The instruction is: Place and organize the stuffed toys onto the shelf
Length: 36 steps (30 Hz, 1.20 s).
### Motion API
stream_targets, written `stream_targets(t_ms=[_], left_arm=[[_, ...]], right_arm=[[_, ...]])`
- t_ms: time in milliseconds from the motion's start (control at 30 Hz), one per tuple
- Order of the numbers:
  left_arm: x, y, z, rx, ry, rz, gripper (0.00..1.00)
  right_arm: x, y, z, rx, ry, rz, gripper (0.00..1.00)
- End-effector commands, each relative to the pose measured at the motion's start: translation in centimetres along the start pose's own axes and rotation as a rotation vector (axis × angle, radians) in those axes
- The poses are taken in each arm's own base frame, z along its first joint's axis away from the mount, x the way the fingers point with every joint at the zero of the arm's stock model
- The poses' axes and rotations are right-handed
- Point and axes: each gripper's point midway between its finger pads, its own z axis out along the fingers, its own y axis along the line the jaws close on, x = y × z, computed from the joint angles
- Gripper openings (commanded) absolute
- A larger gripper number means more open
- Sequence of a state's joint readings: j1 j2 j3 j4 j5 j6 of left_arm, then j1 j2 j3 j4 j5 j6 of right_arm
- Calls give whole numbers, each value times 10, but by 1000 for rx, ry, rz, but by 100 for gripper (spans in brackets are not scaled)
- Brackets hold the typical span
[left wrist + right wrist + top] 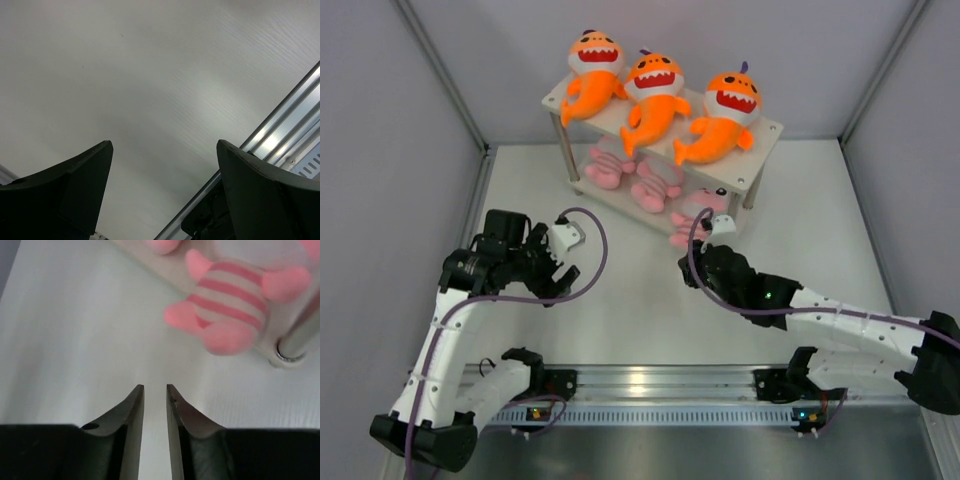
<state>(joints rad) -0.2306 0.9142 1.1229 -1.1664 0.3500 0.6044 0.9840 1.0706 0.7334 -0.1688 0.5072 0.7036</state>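
Three orange shark stuffed toys [655,90] sit in a row on the top tier of the white shelf [767,133]. On the lower tier lie three pink striped toys [657,185]. The rightmost pink toy [230,300] rests at the front right corner, its feet hanging over the board's edge beside a silver leg [295,337]. My right gripper [155,386] hovers just in front of it over the table, jaws a narrow gap apart and empty. Far to the left, my left gripper [165,145] stands wide open over bare table, holding nothing.
Grey walls close in the white table on three sides. An aluminium rail [650,380] with the arm bases runs along the near edge and shows in the left wrist view as the rail [285,125]. A purple cable [595,245] loops off the left wrist.
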Motion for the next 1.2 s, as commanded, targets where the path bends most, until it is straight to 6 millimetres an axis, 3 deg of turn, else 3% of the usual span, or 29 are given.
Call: stream_targets(t_ms=[0,33,100,133,200,267,367,433,667,767,933,1167], left_arm=[[-6,4,-2,-21,-34,15,90],[-7,4,-2,-25,-35,13,90],[-6,6,-3,-34,-31,13,91],[-6,6,-3,-36,-29,13,90],[-5,8,-4,-48,-25,15,90],[-5,9,-4,-53,-25,15,90],[-5,9,-4,-54,-24,21,90],[-4,10,-4,-53,-18,20,90],[-5,11,-3,-56,-14,18,90],[-4,12,-4,-63,-11,18,90],[-1,12,-2,-60,-1,16,90],[1,12,-1,-62,6,13,90]], right_arm=[[-12,42,-9,-197,-63,-447,22],[-4,52,-9,-260,-21,-529,21],[7,51,-2,-274,73,-768,13],[8,56,7,-263,113,-829,6],[21,32,13,-181,246,-1001,0],[18,8,27,-19,288,-1104,0],[31,-16,39,51,334,-1251,0],[37,-20,48,70,326,-1290,0],[25,-31,66,174,282,-1441,0],[21,-44,76,231,321,-1475,0],[2,-58,92,289,328,-1473,0],[-14,-57,109,291,301,-1452,0]])
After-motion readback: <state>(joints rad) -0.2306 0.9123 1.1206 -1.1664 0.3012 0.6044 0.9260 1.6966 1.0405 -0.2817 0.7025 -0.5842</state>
